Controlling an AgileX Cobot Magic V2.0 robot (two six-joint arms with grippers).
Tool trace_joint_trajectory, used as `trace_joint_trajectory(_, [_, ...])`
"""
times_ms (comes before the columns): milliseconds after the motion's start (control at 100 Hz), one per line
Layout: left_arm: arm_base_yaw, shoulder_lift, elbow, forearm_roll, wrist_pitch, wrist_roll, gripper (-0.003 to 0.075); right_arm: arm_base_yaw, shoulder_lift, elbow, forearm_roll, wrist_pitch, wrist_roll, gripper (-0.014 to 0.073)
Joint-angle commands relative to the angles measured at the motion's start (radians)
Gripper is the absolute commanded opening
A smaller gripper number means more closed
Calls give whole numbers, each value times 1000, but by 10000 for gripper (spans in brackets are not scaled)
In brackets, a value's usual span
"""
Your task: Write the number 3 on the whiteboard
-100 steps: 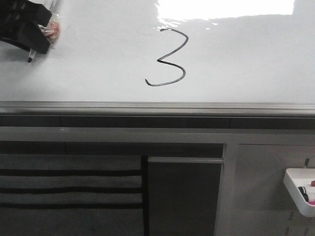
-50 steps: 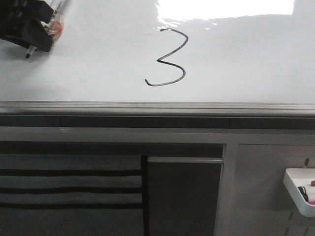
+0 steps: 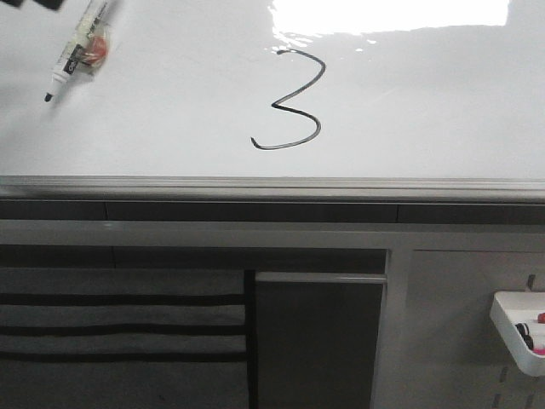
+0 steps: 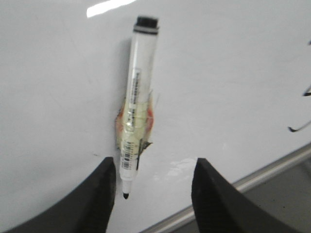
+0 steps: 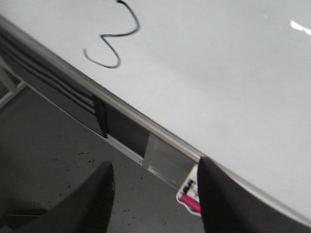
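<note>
black ink of the number 3 (image 3: 292, 100) sits mid whiteboard (image 3: 443, 111), the marker (image 3: 78, 49) lies at ten o'clock, uncapped; both grippers' jaws spread, empty, so a returning left gripper (image 4: 153, 187) may smear it.

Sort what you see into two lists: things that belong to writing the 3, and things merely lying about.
Job: whiteboard; the 3; marker; left gripper, open.
Lying about: white tray holding pens; cabinet; right gripper, open and idle.
</note>
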Motion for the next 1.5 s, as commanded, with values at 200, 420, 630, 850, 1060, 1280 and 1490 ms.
trace_joint_trajectory(200, [4, -464, 70, 21, 180, -27, 335, -105, -241, 146, -110, -111, 272, 339])
trace_joint_trajectory(420, [4, -840, 389, 21, -49, -61, 237, -106, -432, 384, -110, -249, 364, 279])
trace_joint_trajectory(630, [4, -1082, 676, 6, -325, -61, 66, -106, -563, 509, -110, -346, 364, 36])
trace_joint_trajectory(850, [4, -1102, 814, -71, -555, -133, -18, -106, -605, 563, -110, -474, 364, -74])
trace_joint_trajectory(1060, [4, -1101, 829, -101, -541, -133, -18, -106, -605, 594, -110, -531, 364, -74])
trace_joint_trajectory(1280, [4, -1101, 829, -101, -541, -133, -18, -106, -605, 594, -110, -531, 364, -74])
trace_joint_trajectory(1490, [4, -1103, 830, -101, -541, -133, -18, -106, -605, 594, -110, -531, 364, -74])
